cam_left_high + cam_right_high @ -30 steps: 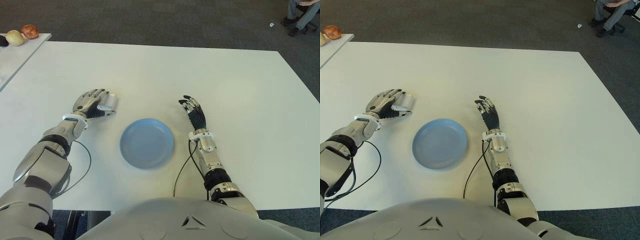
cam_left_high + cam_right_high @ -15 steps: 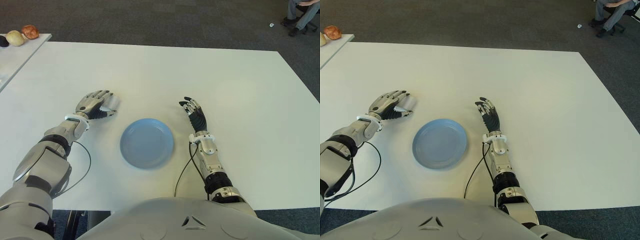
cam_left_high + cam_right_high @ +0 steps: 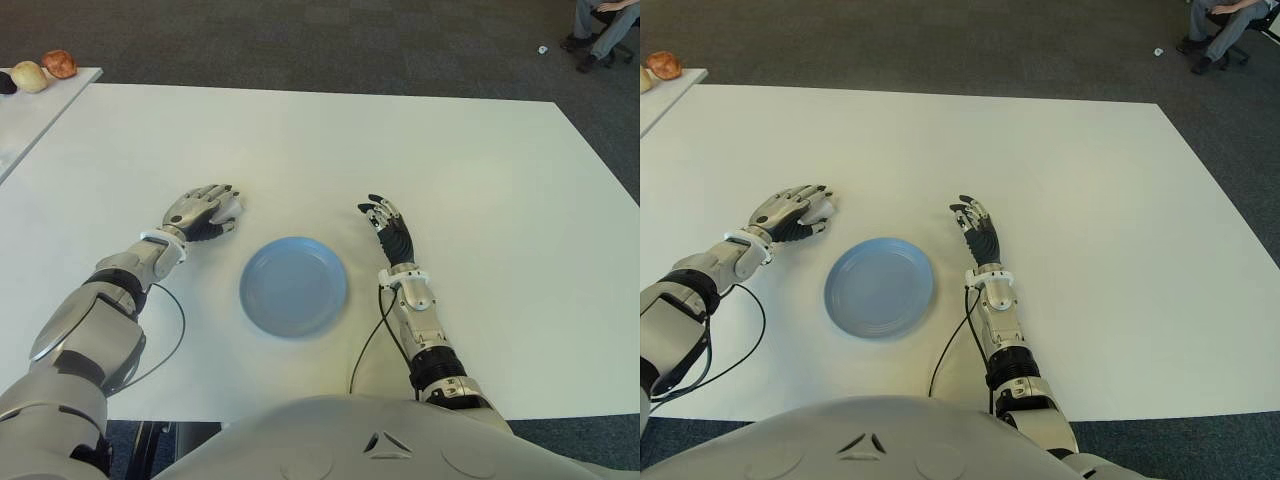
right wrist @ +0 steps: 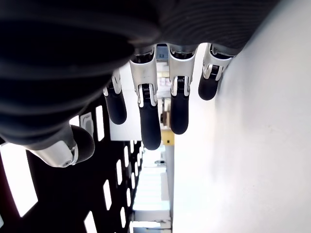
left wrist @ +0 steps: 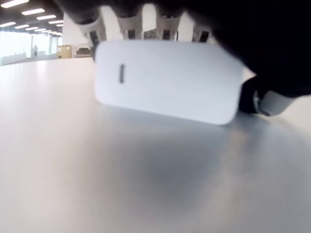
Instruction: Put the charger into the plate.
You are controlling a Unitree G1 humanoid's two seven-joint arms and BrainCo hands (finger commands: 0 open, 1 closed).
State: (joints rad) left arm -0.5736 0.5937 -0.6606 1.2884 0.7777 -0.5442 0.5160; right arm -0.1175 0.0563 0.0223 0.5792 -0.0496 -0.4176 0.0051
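On the white table [image 3: 480,190], the robot's left hand [image 3: 205,210] now covers the white charger [image 5: 167,80], which lies flat on the tabletop toward the table's left edge; a second ago the charger's pale body showed beyond the fingertips, and the hand has since slid forward over it, so that the eye views now show almost none of it. The left wrist view shows the fingers [image 5: 131,22] reaching over the charger's far side and the thumb at one end, but the charger sits on the surface and whether the digits actually clamp it cannot be told. That suggests the grasp is only being formed, with lift and carry not yet begun. The blue plate [image 3: 294,286] lies near the table's front edge, just beside the left hand and toward the middle, and holds nothing. The right hand [image 3: 388,226] shows on the plate's other side, fingers partly curled and relaxed, gripping nothing, unchanged in the last second.
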